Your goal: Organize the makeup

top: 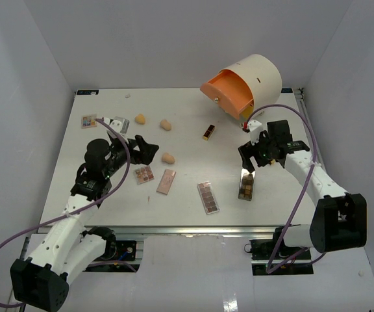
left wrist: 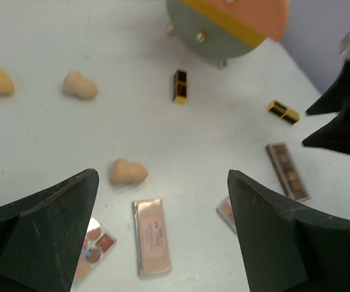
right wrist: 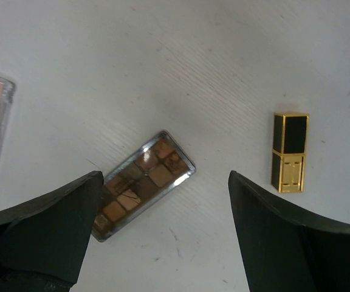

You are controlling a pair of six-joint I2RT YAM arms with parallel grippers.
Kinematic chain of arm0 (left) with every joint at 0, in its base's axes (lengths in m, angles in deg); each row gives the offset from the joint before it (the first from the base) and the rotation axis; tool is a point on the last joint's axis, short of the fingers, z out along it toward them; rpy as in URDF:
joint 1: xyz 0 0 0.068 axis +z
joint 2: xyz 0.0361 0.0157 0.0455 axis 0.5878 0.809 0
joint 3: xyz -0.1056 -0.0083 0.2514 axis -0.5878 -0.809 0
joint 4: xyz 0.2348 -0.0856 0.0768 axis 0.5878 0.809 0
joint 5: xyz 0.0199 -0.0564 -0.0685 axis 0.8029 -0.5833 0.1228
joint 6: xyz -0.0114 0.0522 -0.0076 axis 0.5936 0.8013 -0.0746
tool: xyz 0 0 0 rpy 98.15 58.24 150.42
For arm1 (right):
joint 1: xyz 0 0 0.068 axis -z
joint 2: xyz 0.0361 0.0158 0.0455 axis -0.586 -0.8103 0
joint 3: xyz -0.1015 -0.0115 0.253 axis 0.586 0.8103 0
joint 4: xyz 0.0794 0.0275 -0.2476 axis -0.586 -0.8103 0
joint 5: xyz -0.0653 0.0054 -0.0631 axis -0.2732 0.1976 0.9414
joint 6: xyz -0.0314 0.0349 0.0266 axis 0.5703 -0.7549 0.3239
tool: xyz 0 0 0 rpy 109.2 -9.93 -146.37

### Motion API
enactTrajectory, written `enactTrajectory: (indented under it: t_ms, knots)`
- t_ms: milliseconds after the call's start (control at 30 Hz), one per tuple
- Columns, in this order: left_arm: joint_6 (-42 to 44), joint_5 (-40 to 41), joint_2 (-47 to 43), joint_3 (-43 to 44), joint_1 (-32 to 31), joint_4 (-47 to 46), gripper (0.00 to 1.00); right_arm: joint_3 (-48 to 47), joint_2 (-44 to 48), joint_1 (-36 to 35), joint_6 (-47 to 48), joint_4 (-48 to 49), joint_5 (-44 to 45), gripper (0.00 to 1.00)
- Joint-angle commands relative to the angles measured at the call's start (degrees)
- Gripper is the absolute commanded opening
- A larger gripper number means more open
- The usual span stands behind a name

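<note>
The makeup lies scattered on the white table [top: 109, 201]. Three peach sponges [top: 140, 119] [top: 165, 125] [top: 168, 158] sit at the left centre, with a black-and-gold lipstick [top: 208, 132] further right. My left gripper [top: 145, 149] hovers open above a pink palette [left wrist: 152, 237], a multicolour palette [left wrist: 93, 250] and a sponge [left wrist: 127, 172], holding nothing. My right gripper [top: 252, 159] stands open and empty over a brown eyeshadow palette [right wrist: 141, 182]. Right of it lies a second lipstick [right wrist: 289, 152]. A long pink-brown palette [top: 208, 197] rests near the front edge.
A big cream cylinder [top: 258, 75] with its orange drawer [top: 229, 94] pulled out stands at the back right. Two small palettes [top: 88, 120] [top: 121, 124] lie at the far left. Grey walls close in the table on three sides.
</note>
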Motion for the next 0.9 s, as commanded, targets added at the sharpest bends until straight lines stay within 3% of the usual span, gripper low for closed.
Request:
enactTrajectory:
  t_ms: [0, 267, 400, 567, 867]
  knots:
    - [4.4, 4.6, -3.1, -2.0, -0.1, 4.0, 0.98, -1.0, -1.3, 0.0, 5.7, 0.7, 10.9, 0.90]
    - [4.2, 3.6, -5.2, -2.5, -0.1, 3.9, 0.98, -0.6, -5.5, 4.1, 14.7, 3.2, 8.2, 0.91]
    - [3.9, 2.2, -4.6, -2.4, -0.2, 4.0, 0.98, -3.6, -10.0, 8.7, 18.0, 4.0, 3.5, 1.00]
    - [4.4, 3.2, -5.2, -2.5, -0.2, 4.1, 0.98, -10.1, -19.6, 13.2, 19.7, 3.0, -0.7, 0.89]
    - [4.8, 4.2, -4.7, -2.6, -0.1, 4.3, 0.98, -15.2, -28.5, 13.3, 18.9, 3.4, 0.6, 0.78]
